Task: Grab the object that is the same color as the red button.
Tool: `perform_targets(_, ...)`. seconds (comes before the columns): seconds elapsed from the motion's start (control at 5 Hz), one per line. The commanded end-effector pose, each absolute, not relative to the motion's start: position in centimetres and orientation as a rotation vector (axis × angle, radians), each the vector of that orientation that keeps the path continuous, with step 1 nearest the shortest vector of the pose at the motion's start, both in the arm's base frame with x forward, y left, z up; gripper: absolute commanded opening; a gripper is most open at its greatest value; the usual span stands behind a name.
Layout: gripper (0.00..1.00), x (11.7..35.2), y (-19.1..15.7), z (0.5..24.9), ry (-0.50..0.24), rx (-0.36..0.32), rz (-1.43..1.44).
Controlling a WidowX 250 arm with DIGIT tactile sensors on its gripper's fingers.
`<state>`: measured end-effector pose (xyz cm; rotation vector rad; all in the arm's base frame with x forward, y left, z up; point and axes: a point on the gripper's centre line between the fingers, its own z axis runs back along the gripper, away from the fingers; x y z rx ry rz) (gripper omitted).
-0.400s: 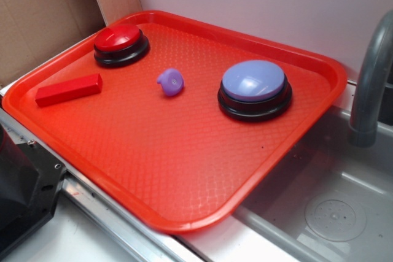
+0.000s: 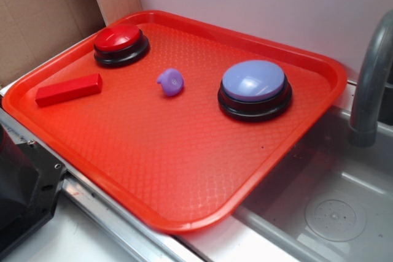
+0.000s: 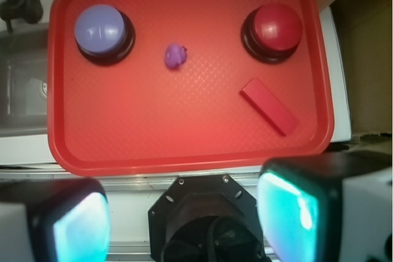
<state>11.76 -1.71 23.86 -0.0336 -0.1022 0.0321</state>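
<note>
Exterior view: a red tray (image 2: pixel 184 170) lies beside a grey sink (image 2: pixel 319 207). The red block (image 2: pixel 68 89) rests flat near the tray's left edge, just in front of the red button (image 2: pixel 120 43) at the far left corner. A purple lump (image 2: pixel 170 82) and a lavender button (image 2: pixel 254 89) sit further right.

Wrist view: the gripper (image 3: pixel 184 216) hangs with fingers spread wide over the tray's near edge, holding nothing. The block (image 3: pixel 269 106) lies apart, near the right edge.

Even, bright light; we see soft shadows only.
Glare whitens the lavender button (image 2: pixel 253 80); in our wrist view the claw (image 3: pixel 184 213) fingers blur.
</note>
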Motion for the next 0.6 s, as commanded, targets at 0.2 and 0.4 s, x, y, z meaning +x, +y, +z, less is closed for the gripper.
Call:
perform_targets(0.2,1.0,16.1,6.2,13.8,-0.108,0.021,-0.262)
perform_targets(0.4,1.0,17.4,8.0,9.2,-0.023,0.056,-0.375)
